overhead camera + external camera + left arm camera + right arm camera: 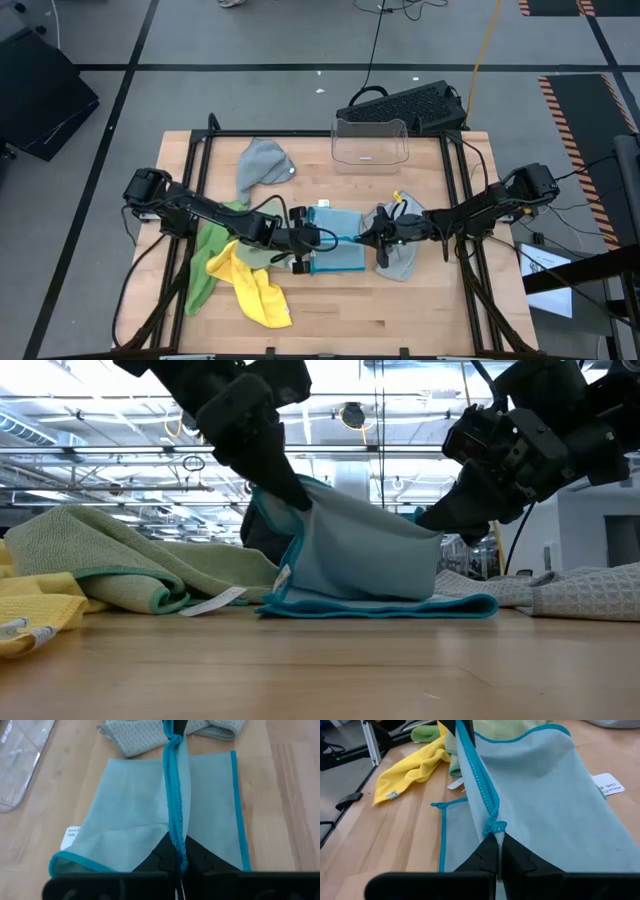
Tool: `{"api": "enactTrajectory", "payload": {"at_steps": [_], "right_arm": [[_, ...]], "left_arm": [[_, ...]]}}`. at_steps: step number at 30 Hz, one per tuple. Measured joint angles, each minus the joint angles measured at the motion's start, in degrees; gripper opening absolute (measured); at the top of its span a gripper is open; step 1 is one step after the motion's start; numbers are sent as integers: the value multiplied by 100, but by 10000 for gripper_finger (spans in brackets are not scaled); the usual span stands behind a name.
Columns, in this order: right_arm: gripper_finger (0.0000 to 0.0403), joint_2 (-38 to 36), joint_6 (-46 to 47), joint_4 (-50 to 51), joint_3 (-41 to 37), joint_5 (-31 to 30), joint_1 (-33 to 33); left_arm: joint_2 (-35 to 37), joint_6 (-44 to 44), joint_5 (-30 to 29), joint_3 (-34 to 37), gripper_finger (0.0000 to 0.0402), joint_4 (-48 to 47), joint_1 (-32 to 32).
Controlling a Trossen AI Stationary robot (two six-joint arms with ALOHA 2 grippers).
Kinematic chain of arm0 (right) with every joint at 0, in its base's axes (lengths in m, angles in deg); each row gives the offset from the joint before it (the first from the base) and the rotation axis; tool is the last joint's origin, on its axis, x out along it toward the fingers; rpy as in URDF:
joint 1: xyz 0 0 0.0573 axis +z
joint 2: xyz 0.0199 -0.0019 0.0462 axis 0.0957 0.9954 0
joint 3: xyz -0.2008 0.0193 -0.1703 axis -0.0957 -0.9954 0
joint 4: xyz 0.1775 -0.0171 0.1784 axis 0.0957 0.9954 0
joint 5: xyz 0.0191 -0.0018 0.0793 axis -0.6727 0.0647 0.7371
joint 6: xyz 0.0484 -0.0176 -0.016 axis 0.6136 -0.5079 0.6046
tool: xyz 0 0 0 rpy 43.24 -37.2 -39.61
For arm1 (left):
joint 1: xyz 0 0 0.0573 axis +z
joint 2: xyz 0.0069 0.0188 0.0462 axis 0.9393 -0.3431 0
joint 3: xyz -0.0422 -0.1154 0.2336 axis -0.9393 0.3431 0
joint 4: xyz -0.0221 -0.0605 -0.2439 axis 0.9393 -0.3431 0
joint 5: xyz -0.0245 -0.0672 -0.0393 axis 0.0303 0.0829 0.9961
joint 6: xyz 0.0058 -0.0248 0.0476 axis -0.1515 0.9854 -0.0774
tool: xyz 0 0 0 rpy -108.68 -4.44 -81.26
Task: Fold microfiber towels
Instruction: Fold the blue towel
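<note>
Light blue towel (337, 240) mid-fold, strung betw. two claws above the surface.
Left claw (176, 862) & right claw (495, 840) each pinch its teal hem; uneven pull could slip the thin edge, skewing the fold onto grey towel (400, 262) beside right claw.

An industrial lab or workshop hall: grey floor (250, 40) marked with black tape lines, hazard-striped strips (580, 110), exposed ceiling trusses (90, 430), and a black-framed wooden workbench (330, 305).
</note>
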Motion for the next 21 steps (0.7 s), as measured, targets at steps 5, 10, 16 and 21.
{"api": "enactTrajectory", "payload": {"at_steps": [5, 10, 16, 21], "right_arm": [[4, -175, -39, 9, -4, -1, -185], [4, -659, -343, 172, -9, -2, -445], [4, -1246, -591, 586, -9, -2, -768], [4, -1375, -624, 834, -9, 0, -835]], "left_arm": [[15, -365, -274, 0, 10, -4, 27], [77, -640, -365, 1, 10, -16, 233], [107, -646, -356, 3, 10, 4, 386], [107, -730, -358, 2, 10, 133, 401]]}}
